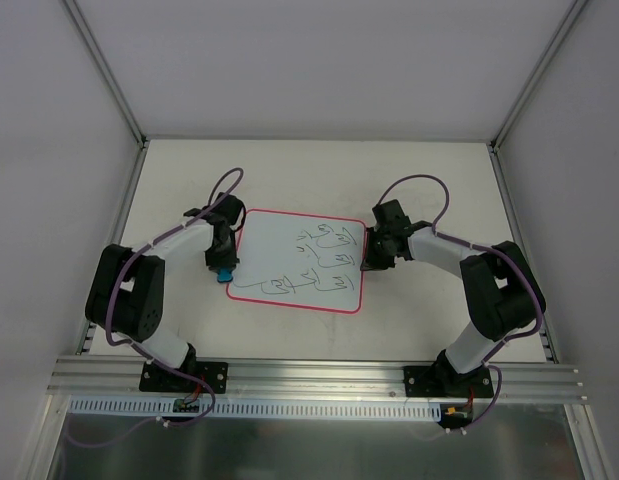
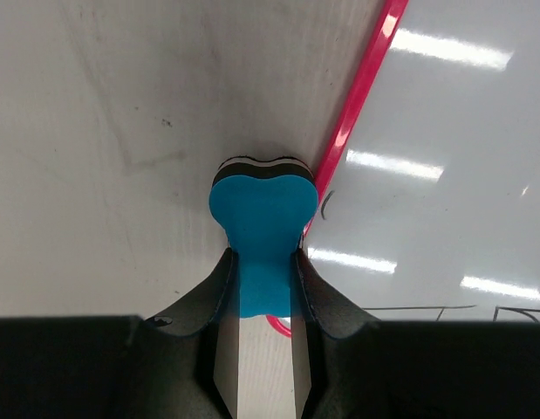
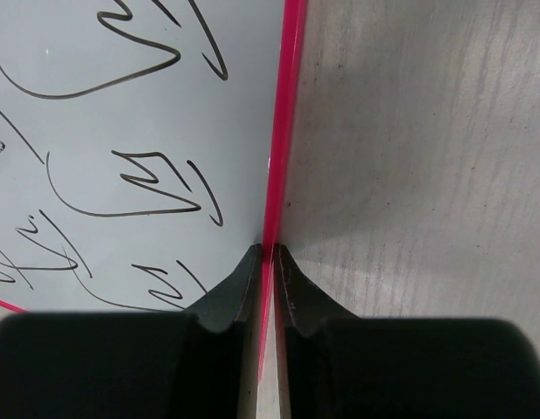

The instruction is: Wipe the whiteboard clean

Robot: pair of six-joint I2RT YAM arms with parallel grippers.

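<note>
- The flat, thin white whiteboard (image 1: 289,255) with rounded corners and a red-pink border lay in the middle of the pale grey table (image 1: 439,190), slightly askew, between the two arms.
- The left gripper (image 2: 263,262) was pinching the stem of a small blue heart-shaped foam eraser (image 2: 263,205). The eraser's head sat over bare table at the board's left border, its right lobe just reaching the pink line.
- The right gripper (image 3: 266,253) was pressed together on the board's right edge, one jaw on the white face and one on the table side, with the pink border between them.
- Dark scribbles (image 1: 324,260) ran in about three rows across the board's middle and right. The strip along its left edge was mostly unmarked.
- Bare table lay open on the far side of the board. There were narrower bands to its left and right, behind each arm, and a strip near the aluminium rail (image 1: 319,378).
- White walls (image 1: 49,150) closed in the table at left, right and far.
- Counted: one whiteboard, one eraser, two grippers.
</note>
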